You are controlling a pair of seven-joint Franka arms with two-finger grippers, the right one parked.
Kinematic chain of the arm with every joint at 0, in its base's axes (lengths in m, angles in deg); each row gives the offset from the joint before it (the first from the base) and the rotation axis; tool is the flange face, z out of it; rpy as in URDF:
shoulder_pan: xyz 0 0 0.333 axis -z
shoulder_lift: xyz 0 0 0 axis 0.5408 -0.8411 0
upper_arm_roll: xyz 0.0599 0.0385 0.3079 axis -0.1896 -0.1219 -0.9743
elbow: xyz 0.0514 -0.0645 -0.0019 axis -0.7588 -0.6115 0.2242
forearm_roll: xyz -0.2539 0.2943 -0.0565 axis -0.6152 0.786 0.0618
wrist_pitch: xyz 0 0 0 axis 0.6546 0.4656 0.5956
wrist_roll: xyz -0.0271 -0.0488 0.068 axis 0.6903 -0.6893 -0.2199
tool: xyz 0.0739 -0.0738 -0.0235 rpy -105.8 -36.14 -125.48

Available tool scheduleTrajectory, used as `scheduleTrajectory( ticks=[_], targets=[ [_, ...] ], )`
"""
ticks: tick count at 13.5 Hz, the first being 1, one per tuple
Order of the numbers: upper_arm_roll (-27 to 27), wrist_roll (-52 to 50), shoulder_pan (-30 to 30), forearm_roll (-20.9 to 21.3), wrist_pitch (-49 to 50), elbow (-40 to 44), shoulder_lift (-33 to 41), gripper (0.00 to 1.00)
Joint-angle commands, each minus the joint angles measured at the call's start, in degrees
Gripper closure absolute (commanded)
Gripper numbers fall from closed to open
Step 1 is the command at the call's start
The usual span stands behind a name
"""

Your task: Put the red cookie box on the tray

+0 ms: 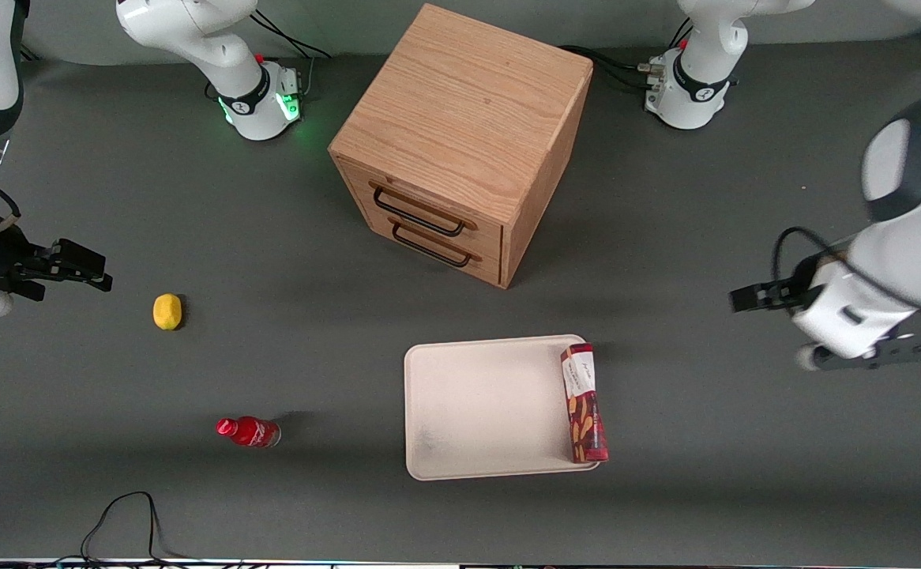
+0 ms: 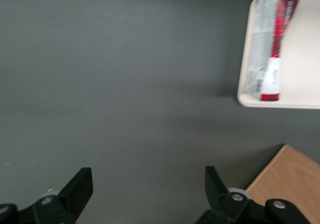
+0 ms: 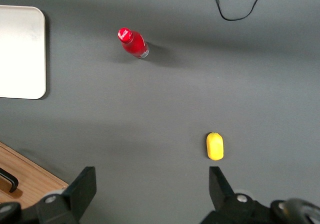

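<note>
— Box (image 1: 584, 403) first: where is it?
— On the tray (image 1: 484, 411), lying along the tray's edge toward the working arm's end of the table, just inside the rim, with its end nearest the front camera reaching the tray's corner

— And the fingers?
— Both fingers (image 2: 80, 186) are spread wide with only bare table between them; they hold nothing. The gripper (image 2: 148, 184) hangs above the table, well apart from the tray, toward the working arm's end. The gripper (image 1: 745, 299) points almost straight down at the table, with the white wrist and arm rising outward from it

— How does the box look?
— Long and narrow, dark red, with golden-brown biscuit pictures on the half nearer the front camera and a white label panel on the other half. The wrist view shows a pale printed side (image 2: 262, 43) too

— Anything else?
— A wooden drawer cabinet (image 1: 460, 142) stands farther from the front camera than the tray. A lemon (image 1: 167, 311) and a small red bottle (image 1: 249, 431) lie toward the parked arm's end
</note>
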Motion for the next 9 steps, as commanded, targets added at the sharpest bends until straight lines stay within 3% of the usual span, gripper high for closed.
scheduleTrajectory(
  ticks=[1,5,9],
  targets=[
    [-0.01,4.81,-3.76,0.25,2.26,-3.84,4.58,0.00],
    [-13.34,9.84,4.47,-0.36,1.56,-9.28,10.20,0.00],
    [-20.84,9.93,9.85,-0.45,-2.89,-20.68,18.27,0.00]
  ],
)
